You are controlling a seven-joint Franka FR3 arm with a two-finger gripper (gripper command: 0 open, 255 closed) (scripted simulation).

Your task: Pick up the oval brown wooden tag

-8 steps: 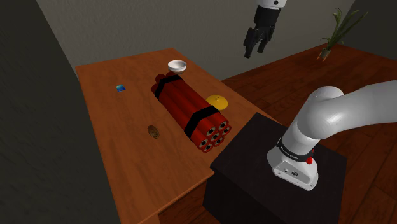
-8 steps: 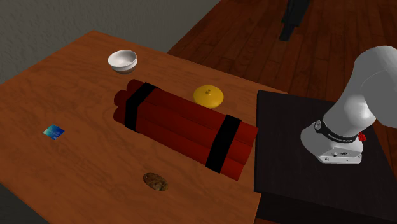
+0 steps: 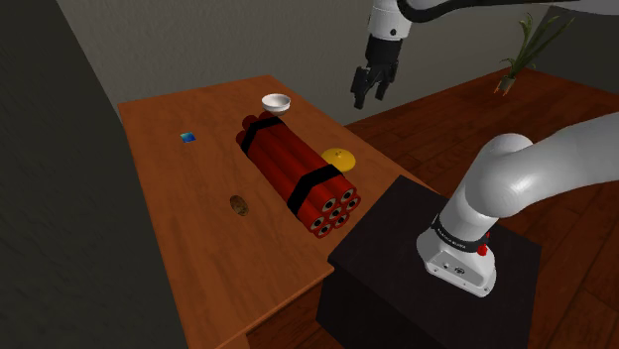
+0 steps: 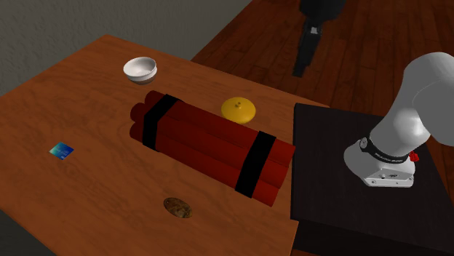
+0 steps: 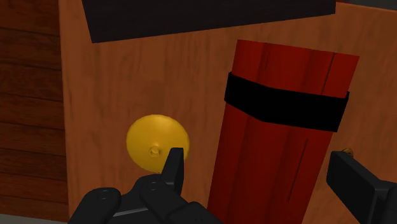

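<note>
Oval brown tag (image 3: 239, 204) lies flat on the wooden table (image 3: 164, 169), well apart from the gripper (image 3: 367, 91), on the far side of the red stick bundle (image 3: 295, 169). Jaws spread, empty, high above the table. Nothing grasped yet — reach, descent, closing and lift all remain.

A brown wooden worktop (image 3: 174, 188) stands in a corner of rough grey wall (image 3: 218, 40). Beside it lies a floor (image 3: 436, 114) of dark reddish planks, where a green plant (image 3: 524, 52) stands by the far wall.
</note>
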